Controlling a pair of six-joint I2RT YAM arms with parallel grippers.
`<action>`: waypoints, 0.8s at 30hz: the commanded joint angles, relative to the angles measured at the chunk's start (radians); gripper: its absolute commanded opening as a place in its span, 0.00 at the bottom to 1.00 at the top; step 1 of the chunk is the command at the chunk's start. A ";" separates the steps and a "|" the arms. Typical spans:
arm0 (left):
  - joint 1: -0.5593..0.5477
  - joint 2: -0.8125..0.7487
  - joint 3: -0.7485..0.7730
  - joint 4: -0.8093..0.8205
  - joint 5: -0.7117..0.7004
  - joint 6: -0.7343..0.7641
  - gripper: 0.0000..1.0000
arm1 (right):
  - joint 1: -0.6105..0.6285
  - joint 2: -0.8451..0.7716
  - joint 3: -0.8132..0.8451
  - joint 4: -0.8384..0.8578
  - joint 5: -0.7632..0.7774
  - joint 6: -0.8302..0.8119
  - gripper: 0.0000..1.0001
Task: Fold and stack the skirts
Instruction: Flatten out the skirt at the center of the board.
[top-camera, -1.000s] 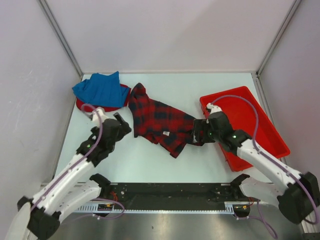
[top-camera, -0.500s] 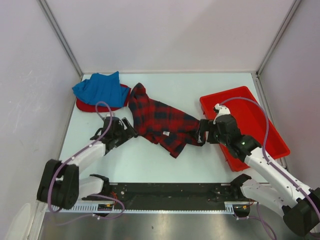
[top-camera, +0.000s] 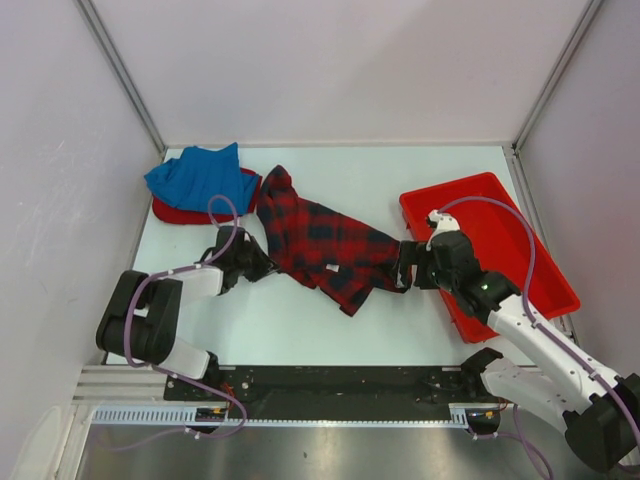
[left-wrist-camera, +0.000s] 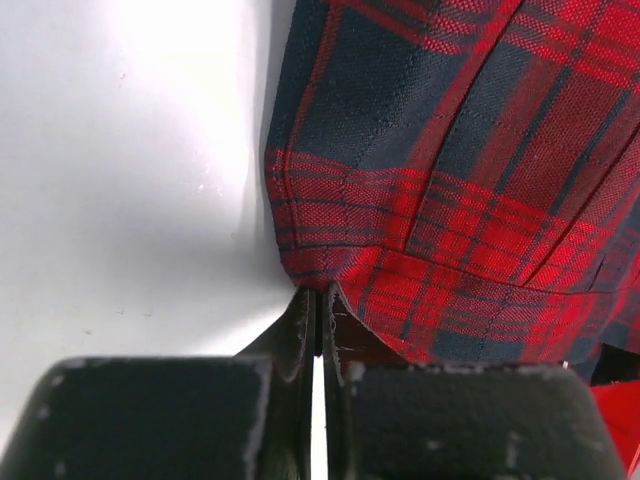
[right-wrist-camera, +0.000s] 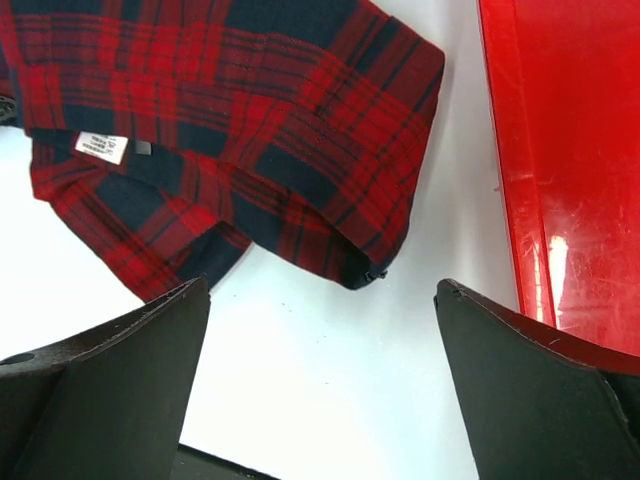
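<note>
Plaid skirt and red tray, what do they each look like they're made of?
The plaid skirt looks like matte woven cloth: the left wrist view shows thread weave, stitched seams and a folded hem. The red tray is probably glossy hard plastic: glare and fine scratches show on it.

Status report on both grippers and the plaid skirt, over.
Left gripper shut on plaid skirt hem. Right gripper open, beside skirt's other end, not gripping. Red tray close by; nothing blocking.
</note>
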 joint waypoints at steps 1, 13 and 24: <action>0.001 -0.034 -0.001 -0.049 -0.015 0.001 0.00 | -0.004 0.003 -0.008 0.019 -0.019 -0.006 1.00; 0.000 -0.503 -0.074 -0.287 -0.129 -0.001 0.00 | 0.010 -0.026 -0.008 -0.015 -0.037 0.002 1.00; -0.002 -0.907 -0.105 -0.459 -0.270 -0.024 0.00 | 0.007 -0.197 -0.028 -0.066 -0.062 0.114 0.98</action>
